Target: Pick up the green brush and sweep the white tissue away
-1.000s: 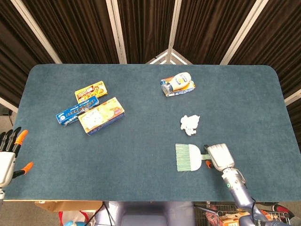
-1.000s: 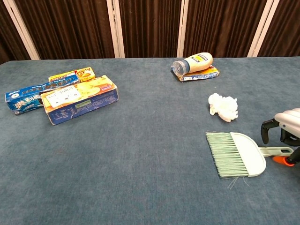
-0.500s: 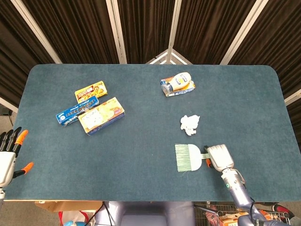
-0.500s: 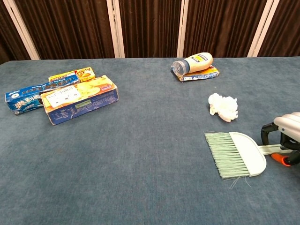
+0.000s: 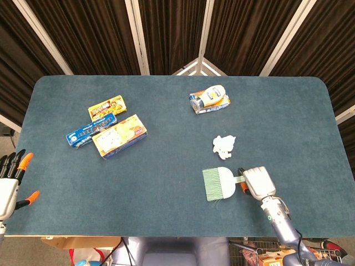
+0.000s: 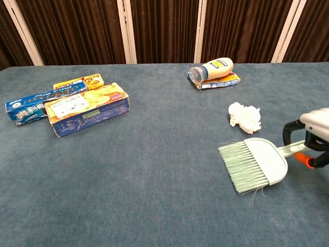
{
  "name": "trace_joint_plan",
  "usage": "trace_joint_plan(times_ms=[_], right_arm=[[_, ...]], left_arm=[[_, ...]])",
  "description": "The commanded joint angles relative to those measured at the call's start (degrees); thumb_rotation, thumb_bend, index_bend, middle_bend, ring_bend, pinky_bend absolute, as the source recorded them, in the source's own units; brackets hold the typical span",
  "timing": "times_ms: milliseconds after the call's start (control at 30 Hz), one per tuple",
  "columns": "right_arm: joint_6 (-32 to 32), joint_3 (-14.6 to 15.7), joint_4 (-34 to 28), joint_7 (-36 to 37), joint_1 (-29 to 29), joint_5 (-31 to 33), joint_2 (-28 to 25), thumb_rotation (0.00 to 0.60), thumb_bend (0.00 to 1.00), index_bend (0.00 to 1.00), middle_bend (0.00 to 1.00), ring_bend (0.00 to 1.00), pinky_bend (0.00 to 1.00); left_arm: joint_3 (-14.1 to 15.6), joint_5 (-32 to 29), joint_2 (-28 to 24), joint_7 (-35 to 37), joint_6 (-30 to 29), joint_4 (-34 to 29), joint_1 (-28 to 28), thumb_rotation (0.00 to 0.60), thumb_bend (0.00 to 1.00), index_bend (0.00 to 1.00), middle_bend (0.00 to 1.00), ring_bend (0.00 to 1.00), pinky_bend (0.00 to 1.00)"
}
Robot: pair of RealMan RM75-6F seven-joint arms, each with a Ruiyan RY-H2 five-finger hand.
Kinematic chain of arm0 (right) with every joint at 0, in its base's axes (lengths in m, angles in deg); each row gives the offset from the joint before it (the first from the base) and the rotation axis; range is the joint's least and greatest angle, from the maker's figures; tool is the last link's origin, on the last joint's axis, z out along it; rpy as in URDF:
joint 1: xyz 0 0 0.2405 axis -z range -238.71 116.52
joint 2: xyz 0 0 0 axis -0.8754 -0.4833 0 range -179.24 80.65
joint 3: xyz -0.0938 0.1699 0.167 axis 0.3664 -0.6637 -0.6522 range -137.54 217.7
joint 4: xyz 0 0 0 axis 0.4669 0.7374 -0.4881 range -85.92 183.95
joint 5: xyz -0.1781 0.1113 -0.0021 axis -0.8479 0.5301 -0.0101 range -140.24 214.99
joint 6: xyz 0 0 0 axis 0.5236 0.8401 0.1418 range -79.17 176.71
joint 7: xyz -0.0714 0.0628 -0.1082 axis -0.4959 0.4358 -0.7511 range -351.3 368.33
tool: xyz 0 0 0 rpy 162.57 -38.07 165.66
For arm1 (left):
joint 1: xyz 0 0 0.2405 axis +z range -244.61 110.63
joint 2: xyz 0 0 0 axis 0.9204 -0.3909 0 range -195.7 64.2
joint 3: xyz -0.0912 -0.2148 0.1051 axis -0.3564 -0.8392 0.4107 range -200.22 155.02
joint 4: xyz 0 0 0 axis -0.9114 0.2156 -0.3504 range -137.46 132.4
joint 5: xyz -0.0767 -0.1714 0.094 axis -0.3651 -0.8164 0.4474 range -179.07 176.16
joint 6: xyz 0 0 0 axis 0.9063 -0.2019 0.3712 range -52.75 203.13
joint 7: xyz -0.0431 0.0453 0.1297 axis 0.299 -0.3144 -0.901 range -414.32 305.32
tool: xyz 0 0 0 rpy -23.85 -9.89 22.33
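The right hand (image 5: pixel 256 183) is holding the thin handle of the pale green plastic brush with soft green bristles (image 5: pixel 218 183), with its fingers wrapped around the handle. In the chest view the brush (image 6: pixel 253 164) is sticking out to the left of this hand, with its bristles fanning away from the hand. I cannot tell if the bristles are touching the blue-green felt table (image 5: pixel 166 210) or hanging just over it.

The crumpled white tissue (image 5: pixel 223 146) is lying on the table just past the brush, a bit farther from the robot than the right hand. In the chest view the tissue (image 6: pixel 244 117) is sitting near the back edge of the brush head, but I do not think they are touching.

The brush looks light. Its flat head looks stiff and its bristles look bendy. The handle is the best place to hold it, because it is narrow enough for the fingers to close around. It looks smooth, so it could twist in a loose grip.

The tissue looks very light and soft. A gentle push from the bristles should slide it along. It may catch on the fuzzy table.

The left hand (image 5: pixel 10 183) is waiting far off at the left edge, with its fingers spread and nothing in it.
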Motion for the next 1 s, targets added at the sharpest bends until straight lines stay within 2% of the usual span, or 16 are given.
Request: trace_joint_plan(times_ms=[33,333,567,767,1000], right_arm=[[1.2,-1.1,-2.4,-1.0,-0.5,-0.5,-1.7,0.600,0.51,0.79,1.00,1.00,0.95],[1.9,-3.3,-6.4,-4.8,-1.9,0.8,-3.6,0.600,0.51,0.81,1.00,1.00,0.95],[2.4,-5.2,-7.3,-8.3,-3.3,3.1,-2.4,0.600,0.52,0.81,1.00,1.00,0.95],[1.0,-6.7,-4.1,-12.3,-5.5,6.4,0.7,0.600,0.52,0.81,1.00,1.00,0.95],[-1.0,-9.7,3.5,-14.7,-9.2,11.6,5.4,0.600,0.52,0.81,1.00,1.00,0.95]], left_arm=[[0.0,0.0,0.0,0.1,0.1,0.0,0.0,0.600,0.09,0.00,0.00,0.00,0.00],[-0.1,0.2,-0.1,0.4,0.1,0.0,0.1,0.600,0.09,0.00,0.00,0.00,0.00],[-0.1,0.3,-0.3,0.8,0.5,0.0,0.0,0.600,0.09,0.00,0.00,0.00,0.00],[0.1,0.3,-0.5,1.1,0.8,-0.2,-0.1,0.600,0.09,0.00,0.00,0.00,0.00],[0.0,-0.2,-0.9,1.9,1.6,-0.5,-0.2,0.600,0.09,0.00,0.00,0.00,0.00]])
